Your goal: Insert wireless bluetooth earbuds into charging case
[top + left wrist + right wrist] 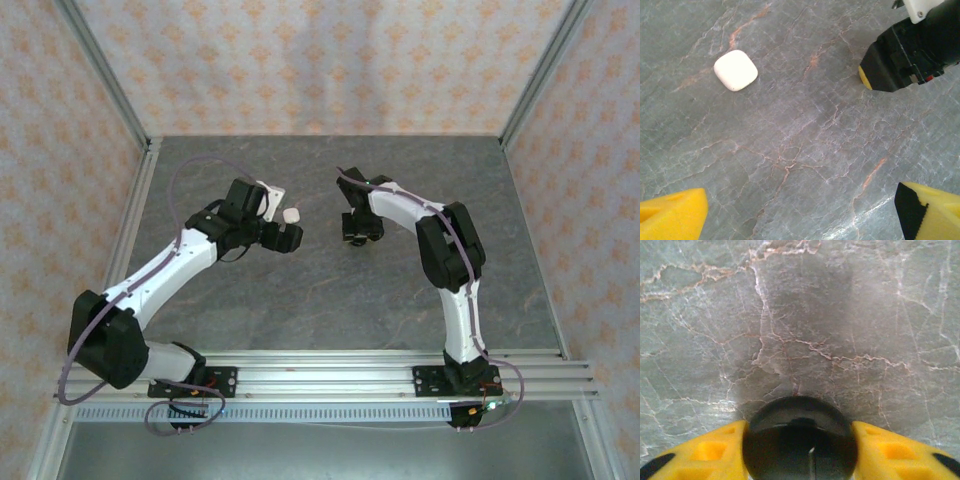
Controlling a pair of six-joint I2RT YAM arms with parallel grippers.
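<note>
The charging case (pixel 735 70) lies closed on the grey marble table, a small white rounded-square pebble; from above the charging case (pixel 291 214) sits just beyond my left gripper (pixel 283 237). In the left wrist view my left gripper (pixel 800 217) is open, its yellow fingertips (pixel 671 215) wide apart over bare table, with the case up and to the left. My right gripper (pixel 800 455) is shut on a round black disc (pixel 799 417) held between its yellow fingers (pixel 710 452), low over the table. The earbuds are out of view.
In the left wrist view the right gripper (pixel 910 55) hangs at the upper right, well apart from the case. Patterned walls and metal posts (pixel 115 95) enclose the table (pixel 330 300). A metal rail (pixel 340 375) runs along the near edge.
</note>
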